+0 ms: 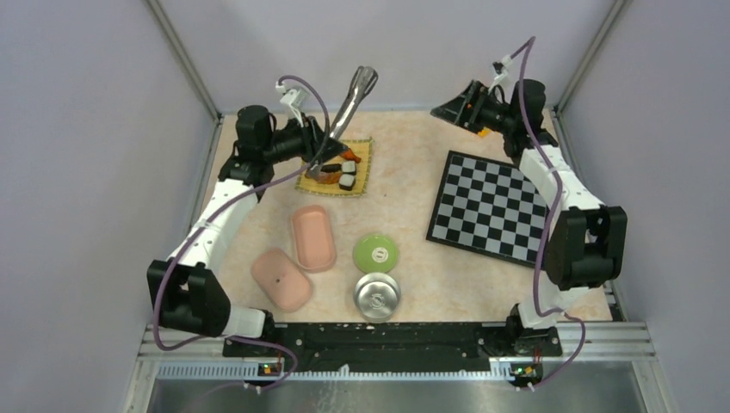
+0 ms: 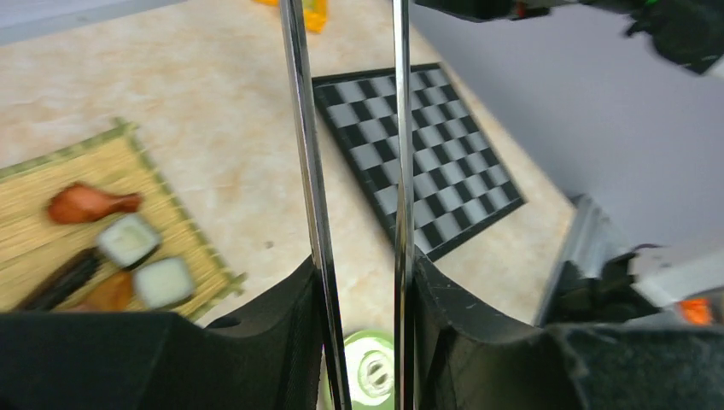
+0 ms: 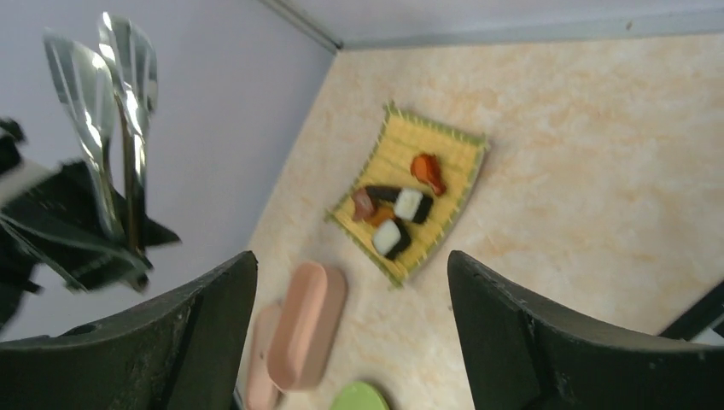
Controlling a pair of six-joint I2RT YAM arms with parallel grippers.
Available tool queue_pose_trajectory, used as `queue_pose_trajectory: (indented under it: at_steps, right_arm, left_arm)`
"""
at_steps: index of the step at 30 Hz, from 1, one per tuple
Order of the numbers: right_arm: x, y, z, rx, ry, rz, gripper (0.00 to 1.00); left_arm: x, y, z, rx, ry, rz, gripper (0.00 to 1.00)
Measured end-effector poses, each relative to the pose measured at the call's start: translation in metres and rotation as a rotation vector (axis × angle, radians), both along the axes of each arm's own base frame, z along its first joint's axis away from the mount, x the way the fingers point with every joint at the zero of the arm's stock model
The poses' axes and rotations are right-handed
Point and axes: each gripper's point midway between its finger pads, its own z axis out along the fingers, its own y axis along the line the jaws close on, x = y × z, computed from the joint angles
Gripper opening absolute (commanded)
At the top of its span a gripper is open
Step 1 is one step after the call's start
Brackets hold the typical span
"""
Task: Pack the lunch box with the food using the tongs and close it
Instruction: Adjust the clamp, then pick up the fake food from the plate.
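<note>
Tongs (image 1: 352, 105) clamped in left gripper (image 2: 363, 263), tilted up over bamboo mat (image 1: 365, 151) carrying the food (image 1: 347, 179). Right gripper (image 3: 350, 260) spread wide, empty, beyond the checkerboard (image 1: 491, 206).

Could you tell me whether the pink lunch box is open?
Open: the pink oval lunch box sits uncovered, its pink lid lying beside it.

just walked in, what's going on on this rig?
The left gripper is clamped on the tongs, holding them over the yellow mat with their wide tips pointing up. The right gripper is open and empty near the far right corner. All the food sits on the mat. The pink lunch box lies open, lid beside it, nothing packed yet.
</note>
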Motion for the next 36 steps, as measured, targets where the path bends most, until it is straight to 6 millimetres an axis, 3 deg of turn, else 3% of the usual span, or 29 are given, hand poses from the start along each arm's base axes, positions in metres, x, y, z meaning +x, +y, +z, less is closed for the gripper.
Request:
queue_pose_trajectory:
  at_steps: [3,8,14,17,24,29,36]
  right_arm:
    - [-0.026,-0.001,-0.028,-0.128,0.004,0.069,0.86]
    - [-0.071,-0.009,-0.079,-0.307,0.028,0.176,0.86]
    - [-0.11,-0.018,-0.134,-0.423,0.086,0.278,0.86]
    - [-0.126,-0.023,-0.151,-0.459,0.097,0.296,0.86]
    - [-0.131,-0.027,-0.148,-0.512,0.037,0.308,0.86]
    - [-0.131,-0.029,-0.145,-0.534,-0.002,0.315,0.86]
    - [-0.135,-0.03,-0.141,-0.549,-0.037,0.321,0.86]
  left_arm:
    - [0.003,0.02,-0.009,0.139,-0.031,0.058,0.43]
    - [-0.004,0.06,-0.054,0.377,0.042,0.152,0.43]
    - [-0.013,0.1,-0.089,0.575,0.119,0.215,0.47]
    - [-0.016,0.118,-0.099,0.646,0.138,0.233,0.47]
    - [-0.017,0.139,-0.114,0.772,0.151,0.208,0.46]
    - [-0.019,0.146,-0.128,0.857,0.14,0.133,0.45]
    - [-0.025,0.147,-0.132,0.908,0.11,0.04,0.45]
